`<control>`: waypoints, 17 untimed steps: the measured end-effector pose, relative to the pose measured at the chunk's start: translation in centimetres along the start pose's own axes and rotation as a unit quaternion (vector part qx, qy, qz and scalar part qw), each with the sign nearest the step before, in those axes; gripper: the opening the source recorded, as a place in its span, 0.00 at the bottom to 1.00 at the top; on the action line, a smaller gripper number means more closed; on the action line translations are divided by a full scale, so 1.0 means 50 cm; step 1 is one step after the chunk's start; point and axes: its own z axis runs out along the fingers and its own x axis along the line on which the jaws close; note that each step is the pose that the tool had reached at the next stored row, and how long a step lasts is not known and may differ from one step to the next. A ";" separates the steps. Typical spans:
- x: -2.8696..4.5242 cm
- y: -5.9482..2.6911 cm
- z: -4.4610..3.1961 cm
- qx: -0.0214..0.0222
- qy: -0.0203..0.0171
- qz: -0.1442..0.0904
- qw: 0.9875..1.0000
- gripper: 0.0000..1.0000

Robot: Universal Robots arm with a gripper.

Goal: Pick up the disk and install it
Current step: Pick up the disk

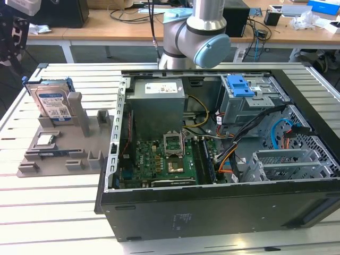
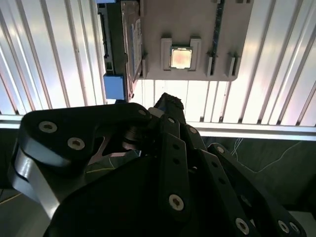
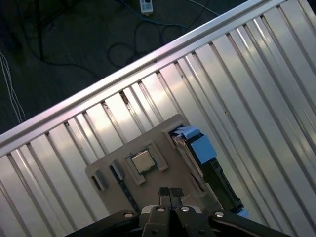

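Gripper (image 3: 170, 191) sits closest to the lens in the first wrist view. Its fingertips are pressed together with nothing between them, above the grey holder (image 3: 158, 133) on the slatted surface (image 1: 53, 212).

Disk (image 1: 52, 103) stands on edge in a slot of that holder, blue frame around it, to the exterior view's left of the open computer case (image 1: 212, 212). It is apart from the gripper. Small chip (image 3: 143, 161) lies flat in a pocket nearby.

Progress: disk not picked up, install into the drive cage (image 1: 249, 101) not done. Whole task remains.

grey robot arm (image 1: 197, 33) joint bent, claw (image 3: 170, 190) aimed downward, fingertips pressed together, holding nothing
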 end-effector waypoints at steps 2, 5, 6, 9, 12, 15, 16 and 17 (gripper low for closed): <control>0.000 0.000 0.000 0.000 0.000 -0.012 1.000 0.10; 0.000 0.000 0.000 -0.001 0.001 -0.030 1.000 0.10; 0.000 0.000 0.000 -0.001 0.001 -0.035 0.999 0.10; 0.000 0.000 0.000 -0.001 0.002 -0.059 0.998 0.10; 0.000 0.000 0.000 -0.002 0.003 -0.073 0.997 0.10; 0.000 0.000 0.000 -0.002 0.003 -0.088 0.996 0.10; 0.000 0.000 0.000 -0.002 0.004 -0.093 0.996 0.10; 0.000 0.000 0.000 -0.002 0.004 -0.098 0.995 0.10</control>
